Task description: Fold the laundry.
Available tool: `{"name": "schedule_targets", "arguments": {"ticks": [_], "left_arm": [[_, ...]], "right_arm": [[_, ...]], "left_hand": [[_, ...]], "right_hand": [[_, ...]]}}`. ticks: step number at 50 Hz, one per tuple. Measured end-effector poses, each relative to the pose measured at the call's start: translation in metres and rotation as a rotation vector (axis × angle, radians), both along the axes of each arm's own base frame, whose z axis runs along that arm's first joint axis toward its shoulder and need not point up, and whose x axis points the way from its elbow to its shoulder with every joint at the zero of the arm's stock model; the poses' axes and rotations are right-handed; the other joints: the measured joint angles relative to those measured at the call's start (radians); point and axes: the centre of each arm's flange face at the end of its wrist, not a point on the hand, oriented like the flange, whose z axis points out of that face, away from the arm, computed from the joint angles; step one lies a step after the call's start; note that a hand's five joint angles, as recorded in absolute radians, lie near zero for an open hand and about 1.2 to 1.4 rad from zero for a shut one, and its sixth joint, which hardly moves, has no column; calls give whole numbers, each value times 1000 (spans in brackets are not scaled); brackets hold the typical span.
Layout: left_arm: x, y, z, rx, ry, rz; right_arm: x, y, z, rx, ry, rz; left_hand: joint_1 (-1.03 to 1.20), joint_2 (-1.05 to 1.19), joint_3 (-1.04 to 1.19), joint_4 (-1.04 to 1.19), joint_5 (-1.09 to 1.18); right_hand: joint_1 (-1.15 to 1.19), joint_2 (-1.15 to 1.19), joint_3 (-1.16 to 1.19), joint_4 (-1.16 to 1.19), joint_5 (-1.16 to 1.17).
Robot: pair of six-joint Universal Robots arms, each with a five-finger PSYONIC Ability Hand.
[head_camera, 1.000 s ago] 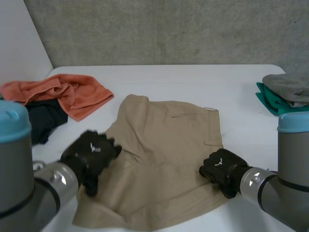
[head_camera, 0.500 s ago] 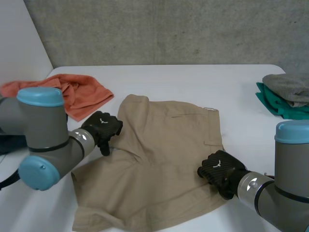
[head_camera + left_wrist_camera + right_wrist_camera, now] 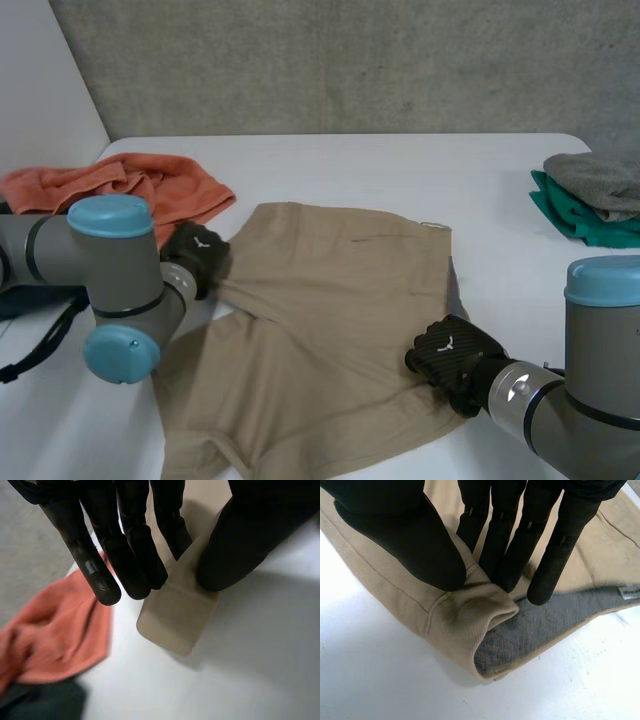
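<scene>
Looking down from the head view, I see tan shorts spread flat on the white desk, roughly in the middle and nearer my side. The fabric is a fine twill with stitched seams and a slit pocket.

My left hand is at the shorts' left edge. In its wrist view, straight fingers and the thumb pinch a flat, rounded-cornered flap of the tan cloth, and the flap's free end juts out past the fingertips above the desk.

My right hand is at the near right corner of the shorts. Its wrist view shows the thumb and fingers closed on a rolled fold of the hemmed edge. The edge is turned back there, baring a grey woven lining and a small white label.

A crumpled orange towel with a soft nap lies at the far left, just beside a dark cloth. At the far right edge, a grey cloth sits folded on a green one, well apart from the shorts.
</scene>
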Motion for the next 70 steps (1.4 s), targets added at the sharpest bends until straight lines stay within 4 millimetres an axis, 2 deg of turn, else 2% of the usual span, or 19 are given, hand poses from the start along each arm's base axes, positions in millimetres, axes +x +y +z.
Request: {"name": "schedule_targets", "arguments": {"ticks": [7,8,9,10,11,16,22,25,33,39,43,47,48,50,51,53,55,61,70], "left_arm": [[8,8,10,-58,-138,49],[7,10,12,-61,-138,40],[6,12,14,-61,-134,30],[5,14,15,-62,-128,21],[4,17,18,-63,-119,10],[4,32,38,-63,-60,-6],[19,71,65,6,-1,22],[29,102,72,89,28,30],[51,188,74,373,108,14],[54,219,73,470,148,-17],[52,222,68,485,146,-20],[50,216,56,499,114,6],[50,214,53,500,105,15],[49,210,48,499,90,30],[48,206,43,492,78,43],[47,200,38,478,69,57],[45,194,35,458,70,65],[37,173,33,397,98,83],[35,147,37,379,119,125]], "right_arm": [[4,4,0,1,-6,12],[4,4,0,1,-7,12],[4,4,0,0,-7,12],[4,4,0,0,-8,11],[4,4,0,-1,-9,10],[4,1,1,-12,-15,-2],[4,-3,2,-21,-25,-18],[4,-5,3,-25,-27,-28],[3,-9,4,-35,-24,-49],[3,-10,3,-35,-24,-58],[3,-11,4,-35,-26,-68],[2,-12,4,-34,-35,-83],[2,-13,5,-34,-36,-87],[1,-13,5,-32,-40,-93],[1,-13,6,-29,-44,-99],[0,-12,8,-24,-46,-104],[-2,-11,11,-16,-47,-109],[-9,-4,26,-2,-55,-114],[-12,16,36,-8,-68,-53]], "left_hand": [[0,0,0,0,0],[-129,-110,-110,-111,-108],[-401,-369,-365,-349,-342],[-474,-432,-428,-414,-406],[-673,-638,-631,-645,-616],[-719,-753,-749,-769,-721],[-700,-744,-739,-755,-705],[-674,-725,-719,-728,-680],[-650,-698,-695,-700,-651],[-649,-696,-695,-700,-651],[-616,-665,-659,-666,-618],[-422,-486,-482,-502,-457],[-253,-322,-320,-342,-298],[-176,-246,-257,-263,-220],[-16,-60,-62,-69,-30],[-8,-7,-9,-7,15],[-8,-2,-3,-3,15],[-8,-1,-1,0,15],[-8,-1,-1,0,15]], "right_hand": [[0,0,0,0,0],[0,0,0,0,0],[0,0,0,0,0],[0,0,0,0,0],[0,0,0,0,0],[0,0,0,0,0],[0,0,0,0,0],[0,0,0,0,0],[0,0,0,0,0],[0,0,0,0,0],[0,0,0,0,0],[0,0,0,0,0],[0,0,0,0,0],[0,0,0,0,0],[2,-6,-7,-9,-5],[-31,-108,-124,-122,-118],[-189,-298,-310,-319,-322],[-493,-602,-626,-638,-654],[-603,-712,-740,-757,-772]]}}
